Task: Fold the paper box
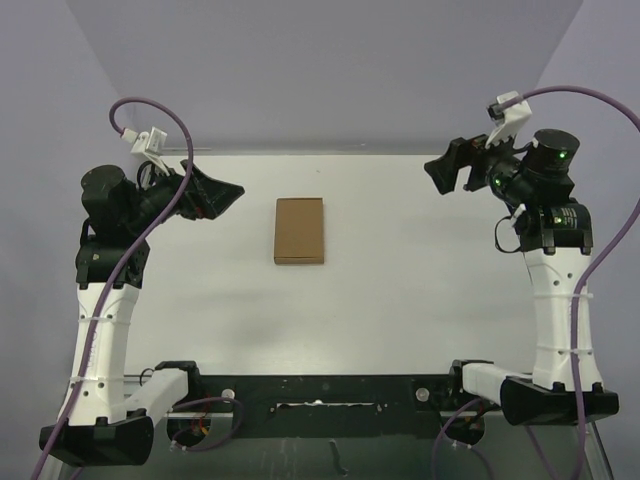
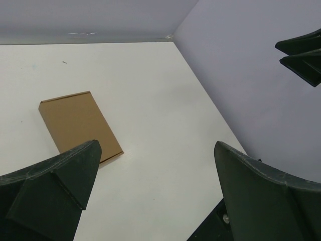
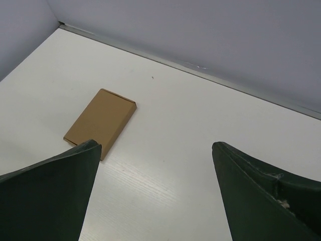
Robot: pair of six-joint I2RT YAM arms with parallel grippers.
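Note:
The paper box (image 1: pixel 300 231) lies flat on the white table as a small brown rectangle, a little left of the middle. It also shows in the left wrist view as the paper box (image 2: pixel 77 124) and in the right wrist view as the paper box (image 3: pixel 102 120). My left gripper (image 1: pixel 222 197) hovers to the left of it, open and holding nothing; in its own view the left gripper (image 2: pixel 156 145) has bare table between its fingers. My right gripper (image 1: pixel 450 168) is far off to the right, open and holding nothing, as the right gripper (image 3: pixel 156 145) view confirms.
The white table (image 1: pixel 400 300) is bounded by grey-violet walls at the back and both sides. A black rail (image 1: pixel 320 385) with the arm bases runs along the near edge. Purple cables (image 1: pixel 150 105) loop above each arm.

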